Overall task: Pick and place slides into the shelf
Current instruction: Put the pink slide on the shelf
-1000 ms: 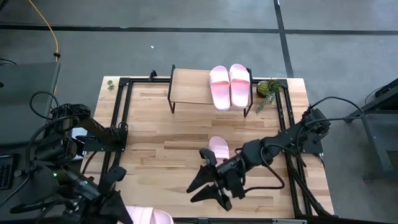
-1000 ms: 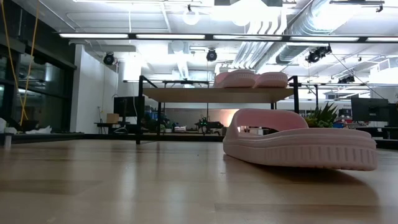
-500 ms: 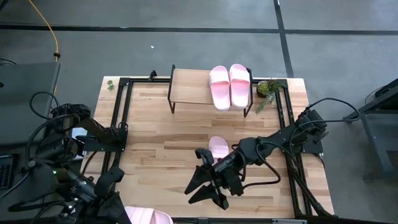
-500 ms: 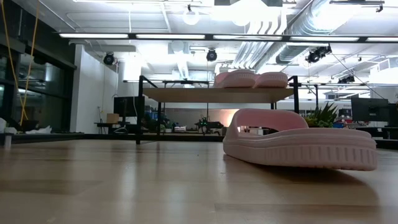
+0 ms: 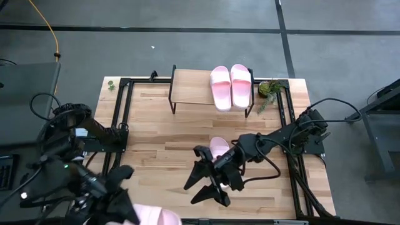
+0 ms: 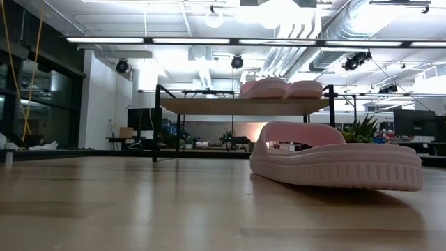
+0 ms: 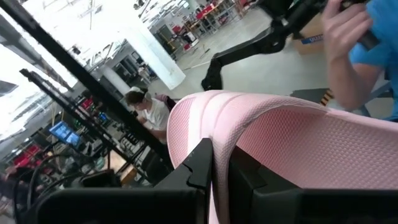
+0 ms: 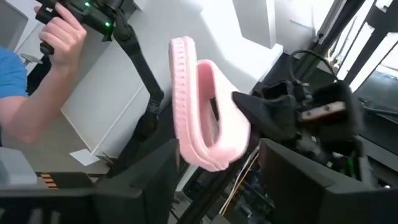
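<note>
Just behind our right jaws [image 5: 203,187], spread wide, lies a slide [image 5: 218,149] lengthwise toward the shelf [image 5: 194,87]; left jaws [image 5: 128,209] grip another [image 5: 156,215].

The left arm is raised high at the near left corner of the surface, its hand [image 5: 128,206] at the front edge with both dark fingers [image 7: 202,165] clamped on the wide strap of a pale pink foam slide sandal [image 5: 156,216]. The right arm reaches in from the right side towards the middle, its hand [image 5: 199,190] high with fingers spread wide and nothing between them.
</note>
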